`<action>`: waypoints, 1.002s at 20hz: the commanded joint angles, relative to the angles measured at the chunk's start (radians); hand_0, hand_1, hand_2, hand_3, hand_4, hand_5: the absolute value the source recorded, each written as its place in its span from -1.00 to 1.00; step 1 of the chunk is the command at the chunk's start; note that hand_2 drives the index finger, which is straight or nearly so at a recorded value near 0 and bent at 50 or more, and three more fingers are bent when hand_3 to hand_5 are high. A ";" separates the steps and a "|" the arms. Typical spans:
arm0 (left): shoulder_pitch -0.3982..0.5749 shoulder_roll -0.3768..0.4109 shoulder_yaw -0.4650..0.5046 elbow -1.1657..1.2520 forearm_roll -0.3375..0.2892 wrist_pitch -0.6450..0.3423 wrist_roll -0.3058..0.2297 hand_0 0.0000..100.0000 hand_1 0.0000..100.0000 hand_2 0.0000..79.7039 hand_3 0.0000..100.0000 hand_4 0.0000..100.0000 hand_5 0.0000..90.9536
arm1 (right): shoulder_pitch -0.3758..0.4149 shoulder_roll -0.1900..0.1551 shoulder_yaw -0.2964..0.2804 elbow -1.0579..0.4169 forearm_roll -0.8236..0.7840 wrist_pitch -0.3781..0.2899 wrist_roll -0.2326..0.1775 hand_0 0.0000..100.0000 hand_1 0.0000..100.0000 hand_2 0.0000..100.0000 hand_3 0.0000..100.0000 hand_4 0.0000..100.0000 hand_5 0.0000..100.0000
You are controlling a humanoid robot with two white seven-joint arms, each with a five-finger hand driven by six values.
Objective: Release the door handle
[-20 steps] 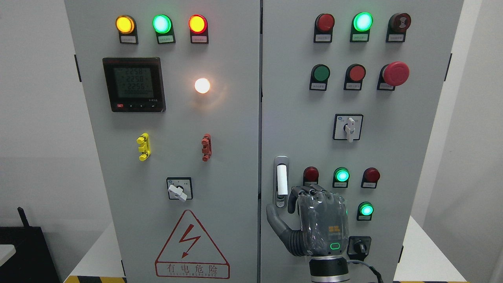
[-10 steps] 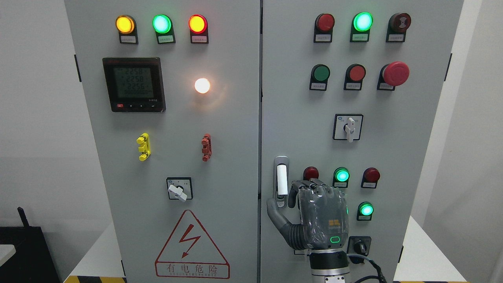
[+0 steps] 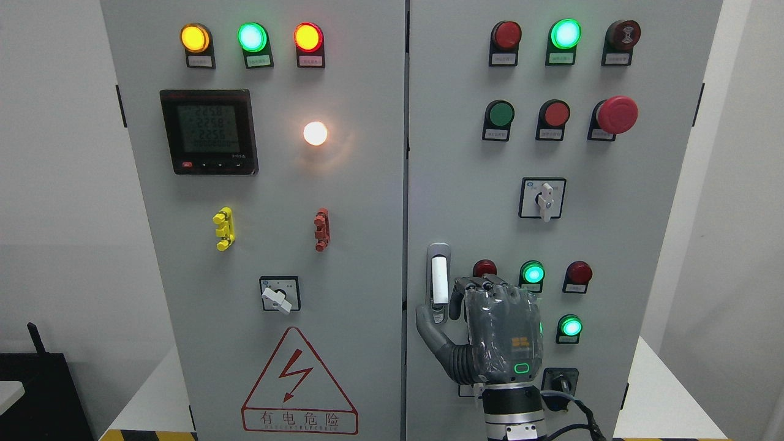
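- One right hand [image 3: 497, 334] is seen just right of the single door handle [image 3: 438, 282], fingers [image 3: 456, 300] curled, nothing gripped.
- Four green lamps are lit.

button labels [image 3: 551, 134] too small; unreadable

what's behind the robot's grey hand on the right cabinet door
The grey robot right hand covers bare grey door panel, the lower edge of a dark red indicator lamp and part of a black rotary switch. Anything else there stays hidden.
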State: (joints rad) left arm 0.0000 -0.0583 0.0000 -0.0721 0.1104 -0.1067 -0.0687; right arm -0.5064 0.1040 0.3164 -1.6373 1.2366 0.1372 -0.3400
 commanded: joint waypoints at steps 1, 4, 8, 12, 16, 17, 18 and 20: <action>-0.002 0.000 -0.012 0.000 0.000 -0.001 0.000 -0.76 -0.22 -1.00 -1.00 -1.00 -1.00 | -0.009 0.000 -0.003 0.016 0.000 0.001 0.001 -0.49 0.16 0.62 0.96 0.75 0.95; -0.002 0.000 -0.012 0.000 0.000 -0.001 0.000 -0.76 -0.22 -1.00 -1.00 -1.00 -1.00 | -0.009 0.003 -0.003 0.016 -0.002 0.002 -0.001 -0.48 0.16 0.63 0.96 0.76 0.95; -0.002 0.000 -0.012 0.000 0.000 -0.001 0.000 -0.76 -0.22 -1.00 -1.00 -1.00 -1.00 | -0.007 0.005 -0.011 0.016 0.000 0.004 -0.002 -0.46 0.16 0.64 0.96 0.75 0.95; -0.002 0.000 -0.012 0.000 0.000 -0.001 0.000 -0.76 -0.22 -1.00 -1.00 -1.00 -1.00 | -0.004 0.005 -0.014 0.016 -0.002 0.004 -0.005 -0.41 0.14 0.65 0.98 0.76 0.95; -0.002 0.000 -0.012 0.000 0.000 -0.001 0.000 -0.76 -0.22 -1.00 -1.00 -1.00 -1.00 | -0.001 0.005 -0.014 0.016 -0.002 0.006 -0.005 -0.38 0.13 0.66 1.00 0.76 0.95; -0.002 0.000 -0.012 0.000 0.000 -0.001 0.000 -0.76 -0.22 -1.00 -1.00 -1.00 -1.00 | -0.001 0.005 -0.014 0.016 0.000 0.006 -0.005 -0.38 0.13 0.66 1.00 0.76 0.95; -0.002 0.000 -0.012 0.000 0.000 -0.001 0.000 -0.76 -0.22 -1.00 -1.00 -1.00 -1.00 | 0.000 0.005 -0.014 0.017 -0.002 0.006 -0.005 -0.38 0.13 0.66 1.00 0.76 0.95; -0.002 0.000 -0.012 0.000 0.000 0.001 0.000 -0.76 -0.22 -1.00 -1.00 -1.00 -1.00 | 0.000 0.005 -0.014 0.017 0.000 0.006 -0.005 -0.38 0.13 0.67 1.00 0.76 0.95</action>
State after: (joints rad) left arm 0.0000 -0.0583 0.0000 -0.0721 0.1104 -0.1066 -0.0687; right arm -0.5094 0.1080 0.3061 -1.6240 1.2352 0.1427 -0.3446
